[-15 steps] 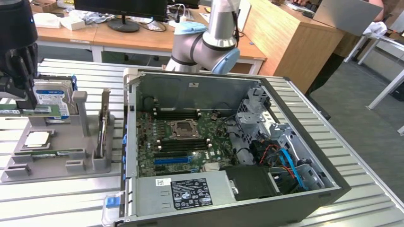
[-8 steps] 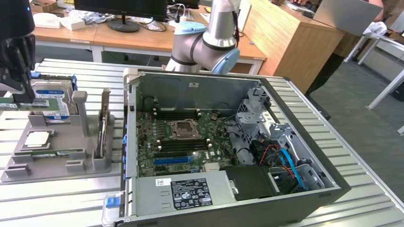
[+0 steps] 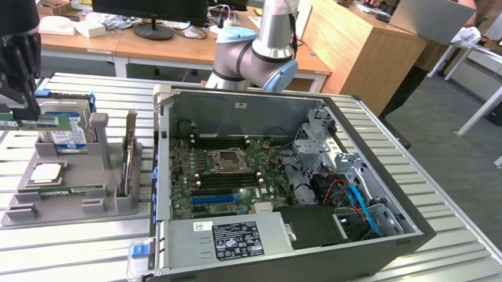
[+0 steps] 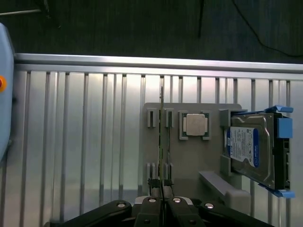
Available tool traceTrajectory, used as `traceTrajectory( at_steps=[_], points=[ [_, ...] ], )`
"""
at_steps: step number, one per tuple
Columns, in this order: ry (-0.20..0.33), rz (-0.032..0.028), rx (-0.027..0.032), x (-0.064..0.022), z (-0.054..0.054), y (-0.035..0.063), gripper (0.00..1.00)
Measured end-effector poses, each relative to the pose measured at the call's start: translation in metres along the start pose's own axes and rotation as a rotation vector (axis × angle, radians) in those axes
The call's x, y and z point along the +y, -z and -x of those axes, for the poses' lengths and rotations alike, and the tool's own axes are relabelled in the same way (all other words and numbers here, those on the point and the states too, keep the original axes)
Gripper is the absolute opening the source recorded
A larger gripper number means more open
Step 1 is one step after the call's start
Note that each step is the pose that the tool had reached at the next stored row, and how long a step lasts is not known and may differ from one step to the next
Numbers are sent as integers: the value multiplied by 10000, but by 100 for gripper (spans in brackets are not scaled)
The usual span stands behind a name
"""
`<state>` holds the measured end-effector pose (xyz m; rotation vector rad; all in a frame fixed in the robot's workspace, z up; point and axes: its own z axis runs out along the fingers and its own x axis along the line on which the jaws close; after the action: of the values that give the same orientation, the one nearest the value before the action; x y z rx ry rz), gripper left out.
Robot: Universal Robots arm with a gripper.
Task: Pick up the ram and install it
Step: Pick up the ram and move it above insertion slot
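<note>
In the exterior view, the gripper [image 3: 20,108] hangs at the far left of the exterior view, above the slatted metal table [image 3: 439,194]. Its fingers are pinched nearly together on the ram [image 3: 41,123], which they hold by its upper edge. The green stick lies level with its long side across the view. It sits above the grey holder [image 3: 74,176] and in front of the silver-and-blue hard drive [image 3: 69,126] standing at the holder's far end. A square processor chip [image 3: 47,171] rests flat in the holder. To the exterior view's right of the holder, the open computer case [image 3: 235,111] lies on its side with the motherboard [image 3: 223,176] exposed, well apart from the ram. The blue slot [image 3: 213,199] lies near the board's near edge.

In the wrist view, the gripper [image 4: 161,203] has its two black fingers [image 4: 149,202] closed on the ram [image 4: 162,142]. The ram appears edge-on as a thin line running away from the camera, over the slotted part of the grey holder [image 4: 189,161]. The processor chip [image 4: 197,125] sits just beside that line, and the hard drive [image 4: 251,149] stands further off to the same side.
</note>
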<state>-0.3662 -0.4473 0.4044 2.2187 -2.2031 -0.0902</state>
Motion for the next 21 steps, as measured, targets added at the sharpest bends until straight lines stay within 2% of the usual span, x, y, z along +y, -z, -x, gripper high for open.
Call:
traceTrajectory(
  at_steps=[6, 21],
  points=[
    [0, -1, -1, 4, 2, 80, 11],
    [2, 1, 2, -13, 2, 99, 11]
  ],
)
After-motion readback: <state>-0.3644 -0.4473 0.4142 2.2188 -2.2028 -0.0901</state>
